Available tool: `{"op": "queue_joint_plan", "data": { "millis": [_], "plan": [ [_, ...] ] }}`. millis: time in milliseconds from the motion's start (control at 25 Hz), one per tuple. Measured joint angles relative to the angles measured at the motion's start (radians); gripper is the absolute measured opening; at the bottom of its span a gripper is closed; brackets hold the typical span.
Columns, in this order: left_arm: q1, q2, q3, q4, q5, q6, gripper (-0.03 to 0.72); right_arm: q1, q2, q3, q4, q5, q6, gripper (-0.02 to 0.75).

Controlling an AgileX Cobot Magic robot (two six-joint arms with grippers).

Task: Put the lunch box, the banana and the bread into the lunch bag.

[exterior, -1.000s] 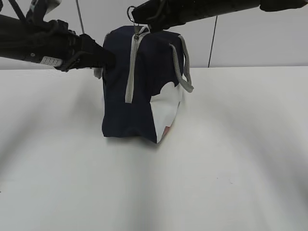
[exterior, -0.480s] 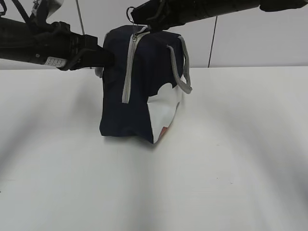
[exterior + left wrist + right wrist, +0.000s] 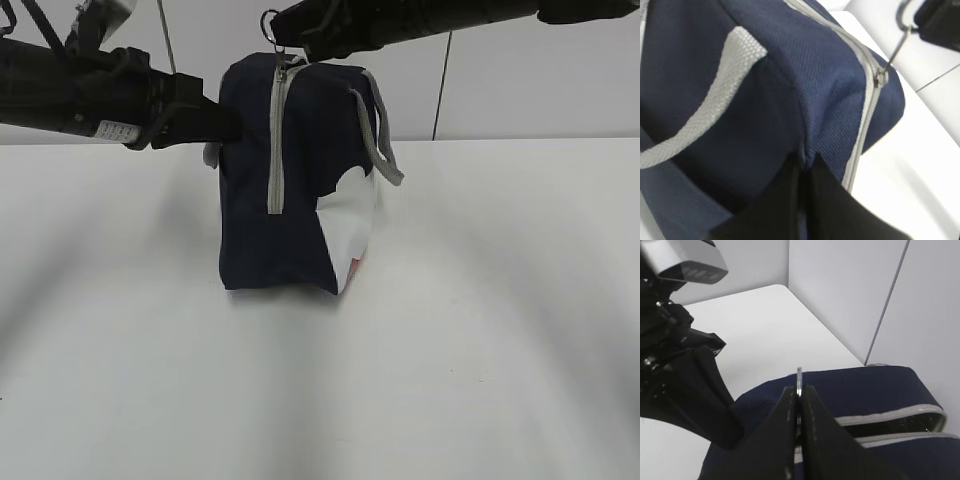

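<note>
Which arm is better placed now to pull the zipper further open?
Probably the right: its gripper is shut on the zipper's ring pull atop the lunch bag. The left gripper pinches the bag's fabric, steadying it.

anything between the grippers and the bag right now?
Nothing visible. The left gripper is shut on the fabric at the lunch bag's end, and the right gripper is shut on the zipper pull ring at the top. The zipper is partly open in the right wrist view.
</note>
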Motion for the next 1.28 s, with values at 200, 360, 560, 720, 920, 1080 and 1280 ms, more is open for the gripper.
{"op": "queue_joint_plan", "data": {
  "millis": [200, 360, 560, 720, 920, 1080, 1280],
  "plan": [
    [0.000, 0.000, 0.000, 0.033, 0.061, 0.000, 0.003, 0.000, 0.002, 0.000, 0.036, 0.027, 0.002, -0.016],
    [0.000, 0.000, 0.000, 0.075, 0.094, -0.001, 0.003, 0.000, 0.002, 0.000, 0.048, 0.046, 0.002, -0.016],
    [0.000, 0.000, 0.000, 0.130, 0.136, -0.005, 0.003, 0.000, 0.002, 0.000, 0.052, 0.045, 0.002, -0.016],
    [0.001, 0.000, 0.000, 0.186, 0.191, -0.019, 0.002, 0.000, 0.007, 0.000, 0.052, 0.019, 0.012, -0.016],
    [0.001, -0.019, 0.000, 0.279, 0.243, -0.068, 0.002, 0.000, 0.007, 0.000, 0.030, -0.046, 0.039, -0.016],
    [0.001, -0.042, 0.000, 0.352, 0.296, -0.118, 0.002, 0.000, 0.007, 0.000, -0.024, -0.107, 0.091, -0.016],
    [0.001, -0.061, 0.000, 0.401, 0.317, -0.142, 0.002, 0.000, 0.007, 0.000, -0.034, -0.123, 0.106, -0.016]
  ]
}}
